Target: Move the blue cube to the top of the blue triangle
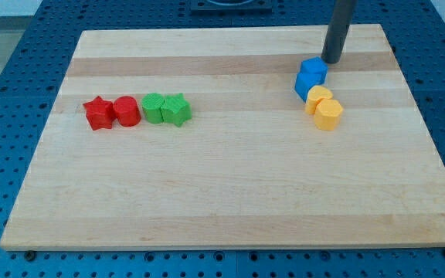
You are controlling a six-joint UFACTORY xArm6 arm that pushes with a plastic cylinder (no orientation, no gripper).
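The blue cube [313,69] sits at the upper right of the wooden board [230,193]. It touches a second blue block [303,86], the blue triangle, just below and to its left, partly hidden behind it. My tip [331,61] stands right at the cube's upper right edge, touching or nearly touching it. The dark rod rises from there out of the view's top.
Two yellow blocks [324,107] lie touching the blue pair from below right. At the left, a red star [98,113], a red cylinder [127,111], a green cylinder [154,107] and a green star [177,110] form a row.
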